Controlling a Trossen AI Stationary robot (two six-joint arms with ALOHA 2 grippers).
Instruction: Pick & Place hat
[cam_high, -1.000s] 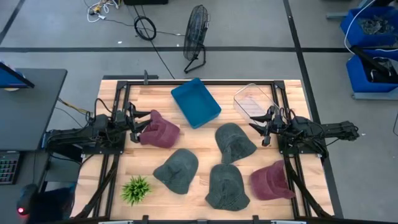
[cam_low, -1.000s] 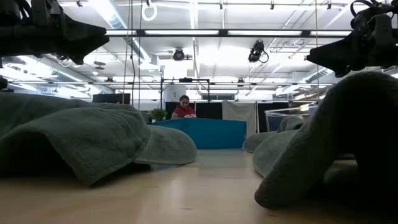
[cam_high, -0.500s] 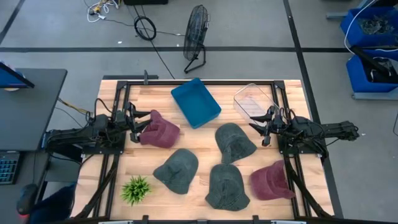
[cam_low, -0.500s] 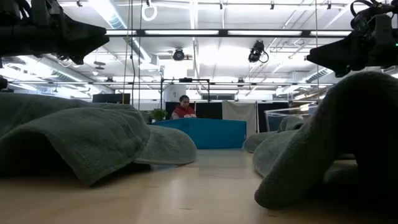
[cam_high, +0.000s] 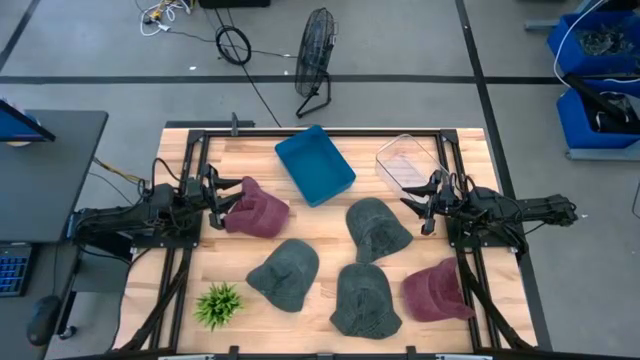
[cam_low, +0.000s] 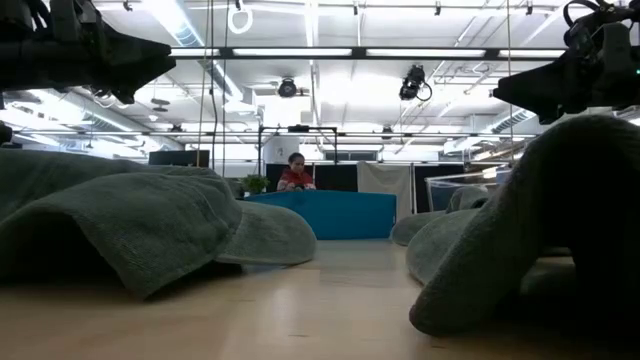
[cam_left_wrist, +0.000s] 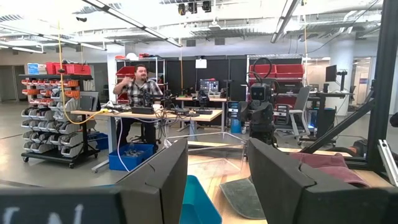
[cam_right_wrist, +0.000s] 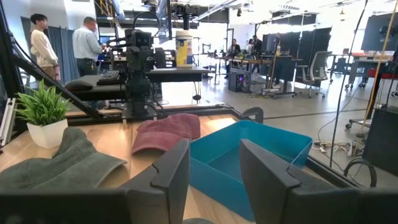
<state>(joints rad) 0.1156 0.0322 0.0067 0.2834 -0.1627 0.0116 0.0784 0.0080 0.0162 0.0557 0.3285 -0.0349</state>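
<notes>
Five hats lie crown-up on the wooden table: a maroon hat (cam_high: 257, 208) at the left, another maroon hat (cam_high: 437, 290) near the right front, and three grey hats (cam_high: 377, 228) (cam_high: 285, 272) (cam_high: 365, 298) in the middle. My left gripper (cam_high: 222, 196) hovers open just left of the left maroon hat (cam_left_wrist: 326, 167), pointing toward the table's right. My right gripper (cam_high: 420, 208) hovers open to the right of the upper grey hat, pointing left. In the right wrist view the left maroon hat (cam_right_wrist: 165, 130) shows beyond the fingers.
A blue bin (cam_high: 315, 163) and a clear bin (cam_high: 408, 160) stand at the table's far side. A small potted plant (cam_high: 219, 303) stands near the front left corner. A fan (cam_high: 316, 60) stands on the floor beyond the table. People show in the room behind.
</notes>
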